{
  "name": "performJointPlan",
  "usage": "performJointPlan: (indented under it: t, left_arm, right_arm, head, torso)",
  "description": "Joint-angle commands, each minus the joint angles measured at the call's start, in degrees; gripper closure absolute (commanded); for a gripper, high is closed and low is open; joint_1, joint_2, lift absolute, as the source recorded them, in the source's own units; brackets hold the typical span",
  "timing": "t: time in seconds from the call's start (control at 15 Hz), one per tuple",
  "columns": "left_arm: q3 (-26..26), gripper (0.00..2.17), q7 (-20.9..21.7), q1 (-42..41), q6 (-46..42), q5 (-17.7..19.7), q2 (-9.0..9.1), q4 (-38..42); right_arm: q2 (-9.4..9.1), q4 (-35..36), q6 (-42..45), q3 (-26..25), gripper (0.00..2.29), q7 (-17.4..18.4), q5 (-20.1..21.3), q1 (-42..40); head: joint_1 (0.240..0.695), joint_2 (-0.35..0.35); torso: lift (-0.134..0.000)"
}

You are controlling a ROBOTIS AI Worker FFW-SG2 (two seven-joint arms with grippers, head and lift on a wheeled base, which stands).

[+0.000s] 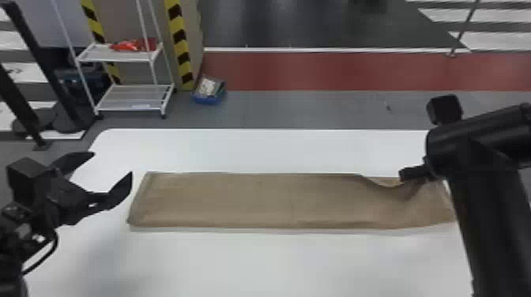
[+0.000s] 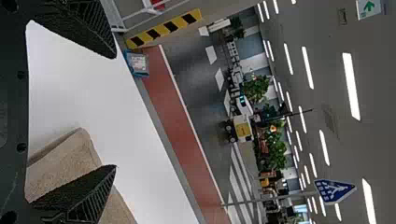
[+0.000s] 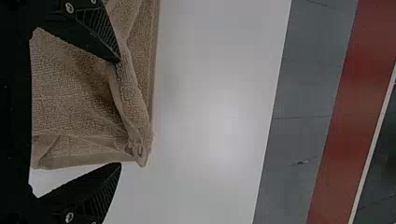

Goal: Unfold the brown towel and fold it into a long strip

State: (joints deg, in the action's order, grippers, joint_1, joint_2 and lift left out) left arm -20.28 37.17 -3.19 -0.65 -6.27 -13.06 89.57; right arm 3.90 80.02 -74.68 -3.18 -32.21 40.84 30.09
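Note:
The brown towel (image 1: 253, 201) lies on the white table as a long strip running left to right, flat on the left and rumpled at its right end. My left gripper (image 1: 112, 166) stands open just off the strip's left end; in the left wrist view the towel (image 2: 65, 163) lies beyond the open left gripper (image 2: 116, 112). At the rumpled right end is my right gripper (image 1: 411, 173). The right wrist view has the right gripper (image 3: 120, 112) open, its fingers apart around the towel's creased corner (image 3: 137, 144), with one finger over the cloth.
The white table (image 1: 253, 260) extends in front of and behind the strip. Past its far edge stand a white shelf rack (image 1: 130, 96) and a blue bin (image 1: 209, 93) on the floor. My right forearm (image 1: 490, 221) hangs over the table's right side.

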Motion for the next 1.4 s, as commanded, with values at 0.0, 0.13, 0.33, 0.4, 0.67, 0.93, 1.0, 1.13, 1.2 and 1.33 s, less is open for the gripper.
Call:
performJointPlan:
  t: [0.0, 0.13, 0.33, 0.4, 0.67, 0.93, 1.0, 1.13, 1.2, 1.33]
  left_arm:
    - [0.3, 0.03, -0.2, 0.0, -0.6, 0.4, -0.56, -0.6]
    - [0.5, 0.03, -0.5, 0.1, -0.6, 0.5, -0.82, -0.8]
    - [1.3, 0.03, -0.6, 0.1, -0.6, 0.5, -0.82, -1.1]
    - [1.4, 0.03, -0.6, 0.2, -0.6, 0.5, -0.82, -1.2]
    - [1.4, 0.03, -0.7, 0.3, -1.1, 0.6, -1.17, -1.4]
    - [2.3, 0.03, -0.7, 0.3, -1.5, 0.6, -1.17, -1.9]
    - [2.3, 0.03, -0.6, 0.2, -1.5, 0.6, -1.26, -1.9]
    - [2.2, 0.03, -0.7, 0.2, -2.0, 0.8, -1.61, -2.4]
    - [2.1, 0.03, -0.7, 0.2, -2.2, 0.8, -1.61, -2.6]
    - [2.1, 0.04, -0.7, 0.2, -2.4, 0.8, -1.70, -2.8]
  right_arm:
    - [-0.21, -4.7, 2.8, -0.4, 0.09, 1.4, 1.9, 1.8]
    - [0.05, -6.3, 5.1, -1.4, 0.09, 3.6, 2.9, 2.5]
    - [0.58, -5.9, 4.9, -2.5, 0.10, 5.1, 3.9, 2.0]
    - [0.67, -5.0, 4.6, -3.0, 0.10, 5.2, 4.6, 1.2]
    - [1.90, 7.9, 2.5, -4.9, 0.10, 1.4, 2.0, -7.6]
    - [2.25, 7.3, 7.0, -9.7, 0.12, -1.0, -4.8, -10.1]
    - [2.25, 6.1, 8.4, -10.2, 0.14, -1.1, -6.3, -10.1]
    - [1.90, 4.1, 11.1, -11.3, 0.21, -1.8, -7.5, -10.1]
    - [1.72, 3.8, 11.4, -11.6, 0.22, -2.1, -8.8, -10.1]
    - [1.72, 3.7, 12.3, -11.8, 0.37, -2.4, -10.1, -10.8]
  head:
    - [0.695, 0.004]
    - [0.695, -0.005]
    - [0.695, -0.030]
    - [0.695, -0.036]
    - [0.695, -0.058]
    - [0.695, -0.059]
    - [0.695, -0.060]
    - [0.695, -0.060]
    - [0.695, -0.056]
    - [0.695, -0.047]
  torso:
    - [-0.115]
    - [-0.115]
    - [-0.115]
    - [-0.115]
    - [-0.115]
    - [-0.115]
    - [-0.115]
    - [-0.115]
    - [-0.115]
    - [-0.115]
